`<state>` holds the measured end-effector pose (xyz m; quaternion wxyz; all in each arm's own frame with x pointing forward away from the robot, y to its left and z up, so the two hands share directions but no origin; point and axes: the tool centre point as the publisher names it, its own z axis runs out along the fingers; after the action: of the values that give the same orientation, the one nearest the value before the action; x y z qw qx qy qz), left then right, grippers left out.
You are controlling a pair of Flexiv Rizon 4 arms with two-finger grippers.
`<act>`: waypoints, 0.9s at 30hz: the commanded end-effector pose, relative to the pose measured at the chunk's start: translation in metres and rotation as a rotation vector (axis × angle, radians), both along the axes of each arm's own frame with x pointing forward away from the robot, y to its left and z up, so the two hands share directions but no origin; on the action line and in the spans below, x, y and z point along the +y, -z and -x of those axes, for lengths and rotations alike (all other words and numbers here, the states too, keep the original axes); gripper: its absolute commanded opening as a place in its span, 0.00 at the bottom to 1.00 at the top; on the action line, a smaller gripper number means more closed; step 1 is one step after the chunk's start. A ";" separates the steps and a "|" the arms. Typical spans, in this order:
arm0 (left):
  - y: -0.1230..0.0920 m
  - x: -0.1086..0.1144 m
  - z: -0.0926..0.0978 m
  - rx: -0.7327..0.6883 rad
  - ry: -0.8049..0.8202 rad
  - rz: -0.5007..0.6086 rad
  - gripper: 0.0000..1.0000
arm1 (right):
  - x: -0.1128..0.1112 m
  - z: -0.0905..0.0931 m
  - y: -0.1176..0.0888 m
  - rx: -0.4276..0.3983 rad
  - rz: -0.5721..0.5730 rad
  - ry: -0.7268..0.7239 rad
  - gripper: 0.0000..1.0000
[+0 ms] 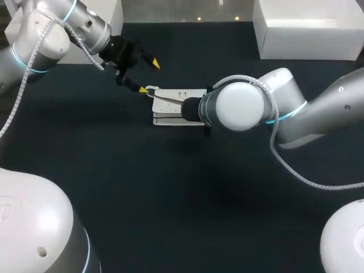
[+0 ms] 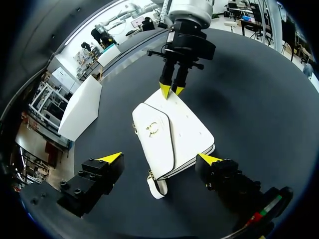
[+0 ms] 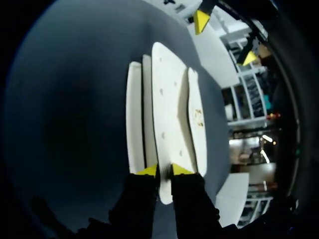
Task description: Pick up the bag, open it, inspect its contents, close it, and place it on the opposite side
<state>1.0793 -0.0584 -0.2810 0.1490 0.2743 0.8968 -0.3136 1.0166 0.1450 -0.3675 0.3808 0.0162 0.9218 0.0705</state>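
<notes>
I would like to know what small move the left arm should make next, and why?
Probably ease the left gripper down and close it on the near end of the bag. Its fingers stand wide open astride that end, while the right gripper looks pinched on the far edge, so only one end is held.

The left arm point(image 1: 48, 31) and right arm point(image 1: 244, 107) are showing rounded silver-white shells with thin glowing cyan rings, pale ribbed cables point(image 1: 307, 182) are trailing beside them, and the black left gripper point(image 1: 148, 77) and right gripper point(image 2: 172, 90) are wearing pointed yellow tips on their fingers point(image 2: 110, 158).
</notes>
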 end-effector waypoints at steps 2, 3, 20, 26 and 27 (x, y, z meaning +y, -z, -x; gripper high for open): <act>0.002 -0.001 -0.002 0.004 0.009 0.004 1.00 | 0.001 0.001 0.002 -0.008 -0.004 -0.005 0.00; 0.002 -0.001 -0.002 0.003 0.011 0.004 1.00 | 0.001 0.001 0.003 -0.009 -0.004 -0.006 0.00; -0.004 -0.012 0.009 -0.097 0.041 0.027 1.00 | 0.002 0.004 0.002 -0.028 -0.003 0.007 0.00; 0.000 -0.026 0.019 -0.174 0.062 0.054 1.00 | 0.002 0.004 0.002 -0.028 -0.003 0.007 0.00; 0.000 -0.027 0.020 -0.182 0.065 0.058 1.00 | 0.002 0.004 0.002 -0.028 -0.003 0.007 0.00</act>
<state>1.0694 -0.0820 -0.2769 0.1996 0.3348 0.8658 -0.3139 1.0138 0.1468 -0.3673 0.3907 0.0185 0.9176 0.0705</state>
